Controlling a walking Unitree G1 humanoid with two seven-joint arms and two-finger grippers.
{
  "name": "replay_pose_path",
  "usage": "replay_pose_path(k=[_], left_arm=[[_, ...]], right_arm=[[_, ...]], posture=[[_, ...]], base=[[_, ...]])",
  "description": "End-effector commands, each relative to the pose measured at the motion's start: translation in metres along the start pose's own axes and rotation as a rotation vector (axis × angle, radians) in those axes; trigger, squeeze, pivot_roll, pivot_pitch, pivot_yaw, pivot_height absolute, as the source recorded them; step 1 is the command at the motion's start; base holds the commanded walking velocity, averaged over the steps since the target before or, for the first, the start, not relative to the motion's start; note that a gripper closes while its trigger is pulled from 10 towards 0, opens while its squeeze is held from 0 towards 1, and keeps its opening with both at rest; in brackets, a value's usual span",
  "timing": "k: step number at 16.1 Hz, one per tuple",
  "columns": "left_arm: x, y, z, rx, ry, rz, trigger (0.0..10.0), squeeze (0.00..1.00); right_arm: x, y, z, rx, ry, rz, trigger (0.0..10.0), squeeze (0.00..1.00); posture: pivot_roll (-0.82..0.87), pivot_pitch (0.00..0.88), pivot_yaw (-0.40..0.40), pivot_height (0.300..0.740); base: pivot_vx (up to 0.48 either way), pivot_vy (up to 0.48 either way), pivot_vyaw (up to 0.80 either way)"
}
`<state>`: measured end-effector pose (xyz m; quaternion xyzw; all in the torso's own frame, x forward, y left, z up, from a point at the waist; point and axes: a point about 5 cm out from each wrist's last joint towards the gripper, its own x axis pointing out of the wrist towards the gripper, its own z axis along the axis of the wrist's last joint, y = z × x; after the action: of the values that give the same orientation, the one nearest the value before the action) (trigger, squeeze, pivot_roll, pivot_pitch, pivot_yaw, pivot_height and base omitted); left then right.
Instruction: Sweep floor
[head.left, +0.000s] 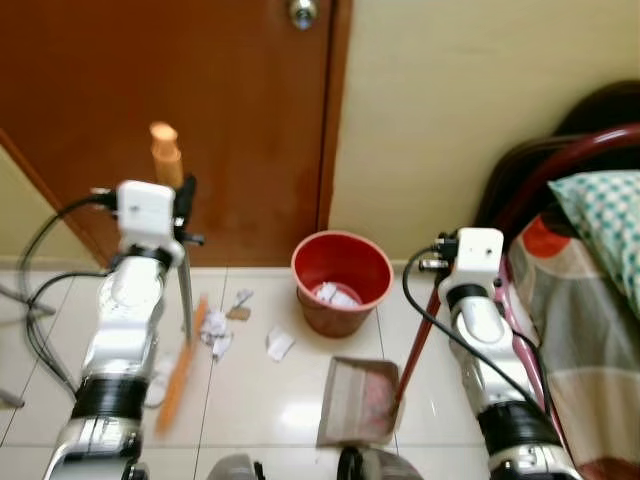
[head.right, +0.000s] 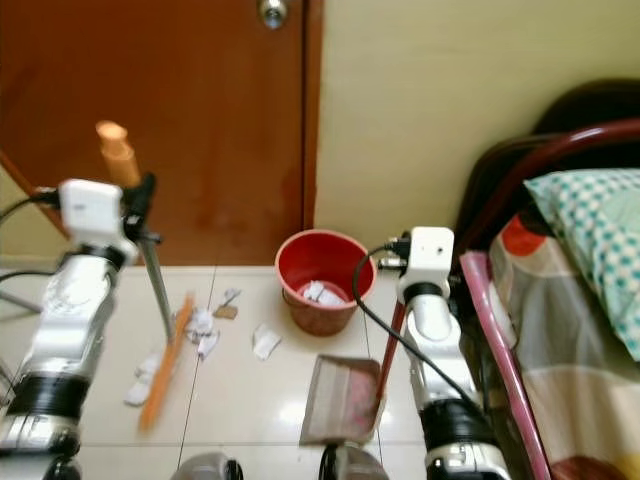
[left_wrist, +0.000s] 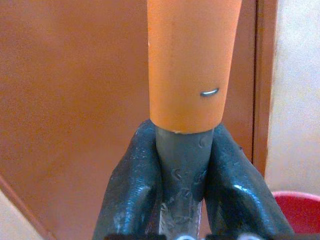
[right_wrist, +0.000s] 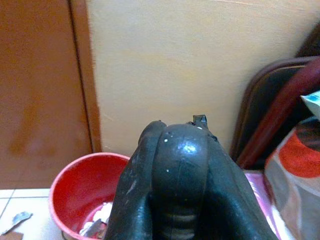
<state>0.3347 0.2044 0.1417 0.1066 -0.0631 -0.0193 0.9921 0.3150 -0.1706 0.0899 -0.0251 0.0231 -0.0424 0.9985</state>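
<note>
Gripping the broom (head.left: 178, 300) by its grey shaft under the orange cap, the left gripper (left_wrist: 182, 170) holds it upright before the brown door (head.left: 200, 90); the right gripper (right_wrist: 180, 170) is clamped on the dustpan (head.left: 358, 402) handle; paper scraps (head.left: 225, 330) lie on the tiles beside a red bucket (head.left: 342, 280).

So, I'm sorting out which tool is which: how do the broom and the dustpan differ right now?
The broom has an orange head and a grey handle with an orange cap, held by the left gripper. The dustpan is dull brown with a red handle, held by the right gripper. The broom sits by scattered paper scraps; the dustpan lies before the red bin. Both rest on the floor.
</note>
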Motion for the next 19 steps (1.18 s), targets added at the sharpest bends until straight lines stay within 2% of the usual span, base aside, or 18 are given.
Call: replay_pose_path(k=[1, 5, 8, 10, 12, 14, 17, 19], left_arm=[[0.011, -0.008, 0.018, 0.016, -0.098, -0.037, 10.0, 0.00], [0.029, -0.048, 0.015, -0.005, -0.094, -0.205, 10.0, 0.00], [0.028, -0.077, 0.008, 0.004, -0.072, -0.355, 10.0, 0.00], [0.021, -0.094, -0.001, -0.011, -0.043, -0.478, 10.0, 0.00], [0.013, -0.104, -0.007, -0.031, -0.017, -0.578, 10.0, 0.00], [0.002, -0.114, -0.014, -0.012, -0.006, -0.702, 10.0, 0.00], [-0.015, -0.120, -0.020, -0.011, 0.013, -0.864, 10.0, 0.00], [-0.026, -0.121, -0.019, -0.050, 0.020, -0.938, 10.0, 0.00]], right_arm=[[0.003, 0.001, 0.007, 0.001, -0.030, 0.004, 10.0, 0.00], [0.002, 0.004, 0.005, -0.005, -0.031, -0.009, 10.0, 0.00], [0.003, 0.005, 0.004, -0.019, -0.024, -0.016, 10.0, 0.00], [0.003, 0.003, 0.001, -0.043, -0.004, -0.027, 10.0, 0.00], [0.004, -0.003, -0.004, -0.087, 0.027, -0.064, 10.0, 0.00], [0.005, -0.009, -0.008, -0.106, 0.051, -0.102, 10.0, 0.00], [0.006, -0.012, -0.009, -0.121, 0.058, -0.118, 10.0, 0.00], [0.008, -0.017, -0.009, -0.144, 0.067, -0.157, 10.0, 0.00]], posture=[[0.00, 0.095, -0.027, 0.740], [-0.01, 0.090, -0.016, 0.740], [-0.01, 0.090, -0.014, 0.740], [-0.01, 0.088, -0.013, 0.740], [-0.01, 0.088, -0.015, 0.740], [-0.01, 0.087, -0.018, 0.740], [-0.01, 0.085, -0.019, 0.740], [-0.01, 0.086, -0.018, 0.740]], base=[[0.000, 0.000, 0.00], [0.000, 0.000, 0.00], [0.000, 0.000, 0.00], [0.000, 0.000, 0.00], [0.000, 0.000, 0.00], [0.000, 0.000, 0.00], [0.000, 0.000, 0.00], [0.000, 0.000, 0.00]])
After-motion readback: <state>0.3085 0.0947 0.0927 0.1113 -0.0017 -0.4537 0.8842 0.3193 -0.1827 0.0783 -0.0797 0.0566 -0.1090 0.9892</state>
